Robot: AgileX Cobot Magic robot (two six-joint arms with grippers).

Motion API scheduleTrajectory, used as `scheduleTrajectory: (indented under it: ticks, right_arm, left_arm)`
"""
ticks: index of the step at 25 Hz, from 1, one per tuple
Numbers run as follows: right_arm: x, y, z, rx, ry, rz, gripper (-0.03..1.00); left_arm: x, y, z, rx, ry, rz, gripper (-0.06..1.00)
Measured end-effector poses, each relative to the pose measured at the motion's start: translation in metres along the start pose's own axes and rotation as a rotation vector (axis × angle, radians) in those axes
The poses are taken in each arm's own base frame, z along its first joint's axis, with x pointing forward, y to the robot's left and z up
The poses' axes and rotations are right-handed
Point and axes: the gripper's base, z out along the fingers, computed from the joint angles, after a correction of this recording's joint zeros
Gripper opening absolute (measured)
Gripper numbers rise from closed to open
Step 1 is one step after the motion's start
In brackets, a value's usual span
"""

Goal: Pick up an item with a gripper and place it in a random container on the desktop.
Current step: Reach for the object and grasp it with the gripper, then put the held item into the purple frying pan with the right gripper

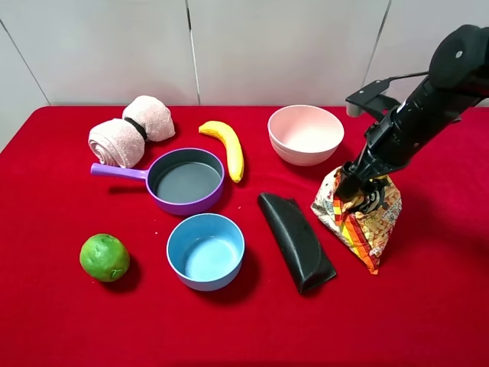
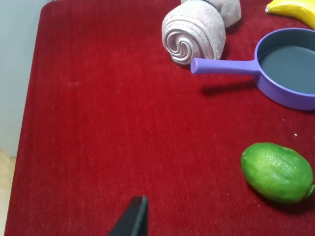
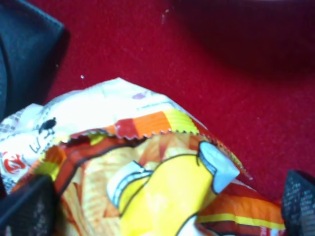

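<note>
The item, a crinkly snack bag printed in yellow, orange and red, lies on the red desktop at the right, below the pink bowl. My right gripper is down over the bag's upper end. In the right wrist view its jaws stand open, one black finger on each side of the bag, which fills the gap between them. The purple pan with a grey inside sits left of centre, handle pointing left. Of my left gripper only one dark fingertip shows, above bare cloth.
A black pouch lies just left of the bag. A pink bowl stands behind it. A blue bowl, a banana, a lime and a rolled pink towel surround the pan.
</note>
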Motion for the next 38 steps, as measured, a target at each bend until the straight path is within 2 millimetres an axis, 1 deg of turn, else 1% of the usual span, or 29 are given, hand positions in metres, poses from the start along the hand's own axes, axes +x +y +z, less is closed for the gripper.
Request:
scheduleTrajectory:
  ticks: [12,14,16,18,24,27,28,38]
  right_arm:
    - [0.0013,0.0011,0.0036,-0.021,0.018,0.01,0.69]
    - [0.0015,0.0012,0.0036,-0.023,0.02,0.01,0.67]
    - [0.0017,0.0016,0.0035,-0.027,0.023,0.011,0.61]
    - [0.0019,0.0019,0.0035,-0.03,0.025,0.013,0.52]
    - [0.0021,0.002,0.0038,-0.032,0.027,0.017,0.13]
    - [0.002,0.002,0.0038,-0.031,0.027,0.027,-0.01]
    - [0.002,0.002,0.0038,-0.031,0.027,0.033,-0.03]
    - [0.0023,0.0022,0.0039,-0.033,0.031,0.055,-0.03]
  left_arm:
    - [0.0,0.0,0.0,0.0,0.0,0.0,0.99]
    - [0.0,0.0,0.0,0.0,0.0,0.0,0.99]
    - [0.0,0.0,0.0,0.0,0.0,0.0,0.99]
    - [0.0,0.0,0.0,0.0,0.0,0.0,0.99]
    - [0.0,0.0,0.0,0.0,0.0,0.0,0.99]
    - [0.0,0.0,0.0,0.0,0.0,0.0,0.99]
    - [0.0,0.0,0.0,0.0,0.0,0.0,0.99]
    - [0.0,0.0,0.0,0.0,0.0,0.0,0.99]
